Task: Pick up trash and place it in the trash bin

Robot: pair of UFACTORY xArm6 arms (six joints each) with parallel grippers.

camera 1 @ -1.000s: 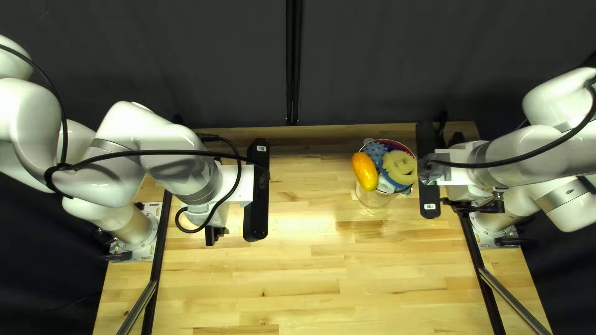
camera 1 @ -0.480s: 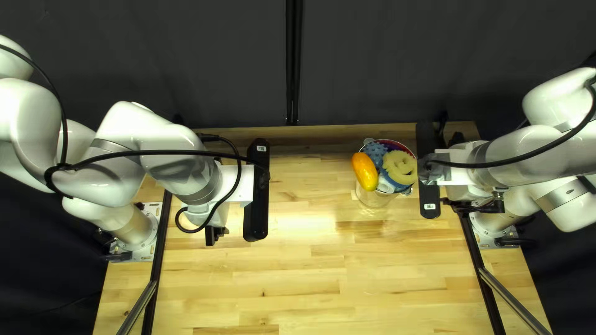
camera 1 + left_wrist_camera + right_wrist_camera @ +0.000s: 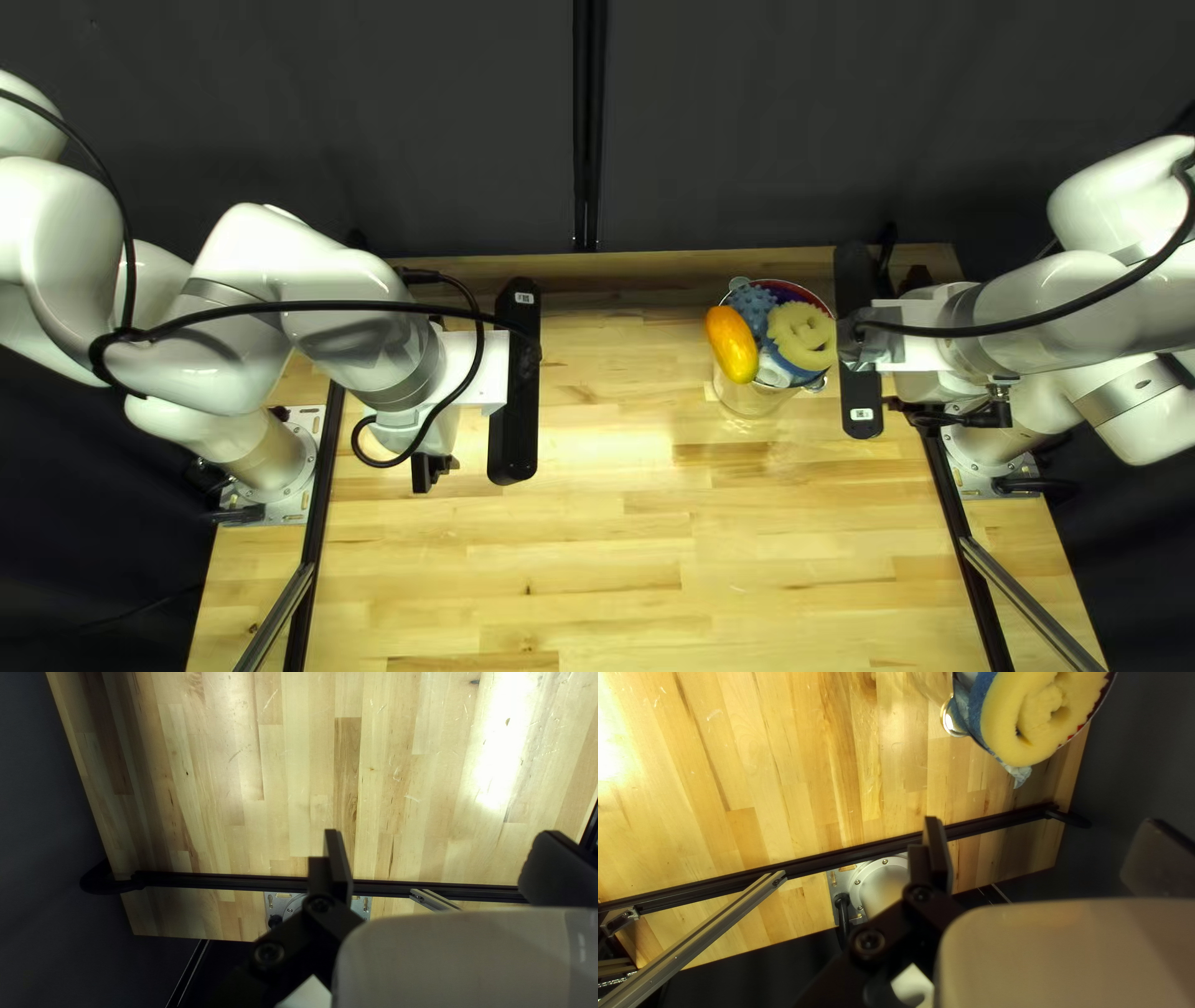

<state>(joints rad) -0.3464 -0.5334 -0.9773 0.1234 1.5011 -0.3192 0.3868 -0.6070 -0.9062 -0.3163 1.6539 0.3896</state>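
A clear bin (image 3: 747, 398) stands near the far edge, filled to its rim with a yellow-orange elongated piece (image 3: 732, 345), a blue knobbly piece (image 3: 753, 305), a yellow coiled sponge (image 3: 801, 334) and something whitish. My right gripper (image 3: 859, 398) is just right of the bin, raised; my left gripper (image 3: 514, 423) hovers over the table's left part. The left wrist view has the gripper (image 3: 445, 849) open, nothing between its fingers. Likewise open and holding nothing is the gripper (image 3: 1042, 837) in the right wrist view, where the coiled sponge (image 3: 1033, 718) and a crumpled scrap (image 3: 1021, 774) show at the bin.
Bare wood tabletop (image 3: 598, 560) spreads between the arms and toward the near edge. Black rails run along both sides, with a metal strut (image 3: 722, 921) by the right one and another (image 3: 433, 899) by the left. A dark curtain (image 3: 436, 125) hangs behind the far edge.
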